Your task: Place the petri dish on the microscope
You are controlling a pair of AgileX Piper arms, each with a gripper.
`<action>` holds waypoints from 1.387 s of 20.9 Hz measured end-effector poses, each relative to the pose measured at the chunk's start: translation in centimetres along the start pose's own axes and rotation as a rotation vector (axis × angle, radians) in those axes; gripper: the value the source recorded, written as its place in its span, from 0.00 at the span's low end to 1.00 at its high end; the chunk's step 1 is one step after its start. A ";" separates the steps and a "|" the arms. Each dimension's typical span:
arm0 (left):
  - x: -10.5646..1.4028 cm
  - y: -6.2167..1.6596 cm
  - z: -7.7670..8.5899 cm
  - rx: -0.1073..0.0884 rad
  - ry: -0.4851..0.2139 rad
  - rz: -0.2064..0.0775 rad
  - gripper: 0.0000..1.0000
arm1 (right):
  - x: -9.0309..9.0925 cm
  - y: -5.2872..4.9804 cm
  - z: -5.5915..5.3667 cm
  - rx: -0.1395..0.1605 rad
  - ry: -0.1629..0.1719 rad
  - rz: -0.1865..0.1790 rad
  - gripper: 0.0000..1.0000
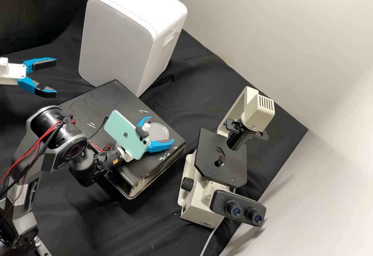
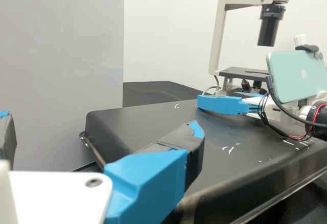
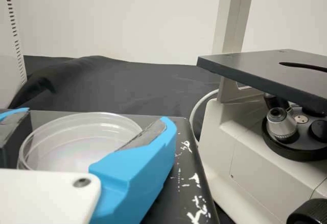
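Observation:
A clear, round petri dish (image 1: 158, 131) rests on a black raised tray (image 1: 93, 104) at mid-bench. My right gripper (image 1: 155, 132) is low over the tray with one blue finger on each side of the dish, shut on its wall. From the right wrist, the dish (image 3: 76, 142) sits between the fingers, and the microscope's black stage (image 3: 265, 73) lies just beyond. The beige microscope (image 1: 194, 193) stands to the right of the tray, its stage (image 1: 223, 166) bare. My left gripper (image 1: 39, 76) hangs open at the far left, holding nothing.
A large white box (image 1: 132, 34) stands behind the tray. A mint-green phone (image 1: 126, 133) is clamped on the right arm's wrist. The microscope's eyepieces (image 1: 243, 209) face the front, and its lamp head (image 1: 256, 112) overhangs the stage. Black cloth covers the bench.

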 end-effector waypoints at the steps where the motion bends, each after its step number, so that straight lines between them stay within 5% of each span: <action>1: 0.0 0.00 0.0 0.000 0.000 0.000 1.00 | 0.0 0.0 0.0 0.000 0.000 0.000 0.00; 7: 0.0 0.00 0.0 0.000 0.000 0.000 1.00 | 0.0 0.3 0.1 0.003 0.002 0.004 0.00; 13: 0.0 0.00 0.0 0.000 0.000 0.000 1.00 | -1.0 2.0 0.0 0.030 -0.012 0.047 0.00; 20: 0.0 -0.02 0.0 0.000 0.000 -0.001 1.00 | -2.8 4.4 -0.8 0.056 0.021 0.132 0.00; 29: 0.0 -0.02 0.0 0.000 0.000 -0.001 1.00 | -4.4 6.7 -1.0 0.089 0.065 0.194 0.00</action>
